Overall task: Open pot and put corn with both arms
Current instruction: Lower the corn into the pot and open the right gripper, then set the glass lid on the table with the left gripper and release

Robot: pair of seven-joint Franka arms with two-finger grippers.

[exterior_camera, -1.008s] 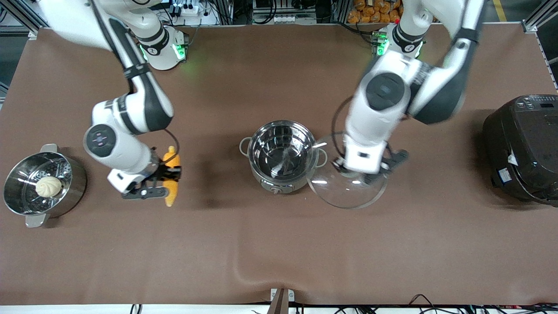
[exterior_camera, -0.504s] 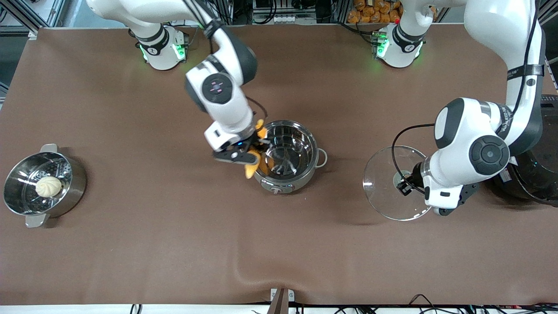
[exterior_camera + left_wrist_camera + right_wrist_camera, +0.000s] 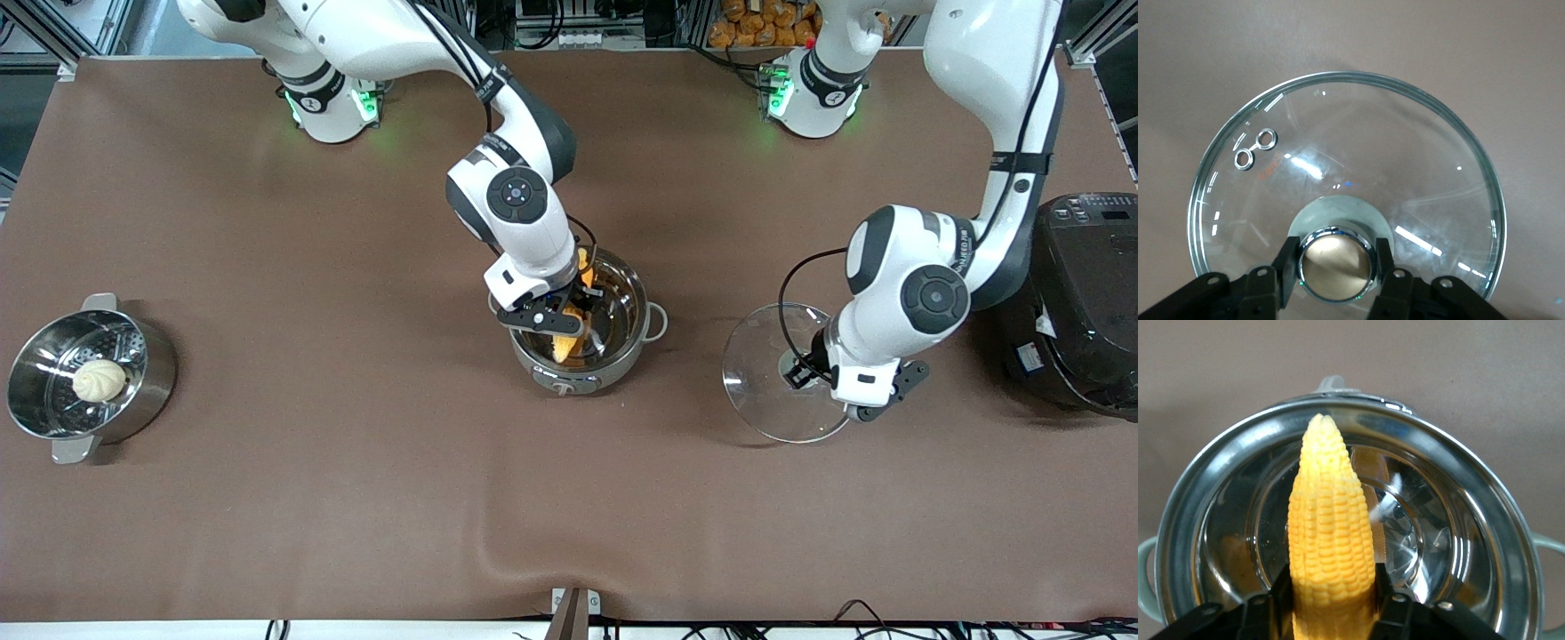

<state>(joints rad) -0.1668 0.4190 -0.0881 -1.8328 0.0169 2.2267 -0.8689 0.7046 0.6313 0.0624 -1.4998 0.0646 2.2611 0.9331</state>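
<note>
Here, one corn gripped in right fingers over one pot, left fingers clamping one lid knob.

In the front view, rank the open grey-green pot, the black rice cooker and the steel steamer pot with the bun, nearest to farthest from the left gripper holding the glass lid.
1. Large black rice cooker, at the left arm's end of the table, beside the left gripper holding the glass lid.
2. Round grey-green electric pot, mid-table.
3. Steel steamer pot, at the right arm's end.
</note>
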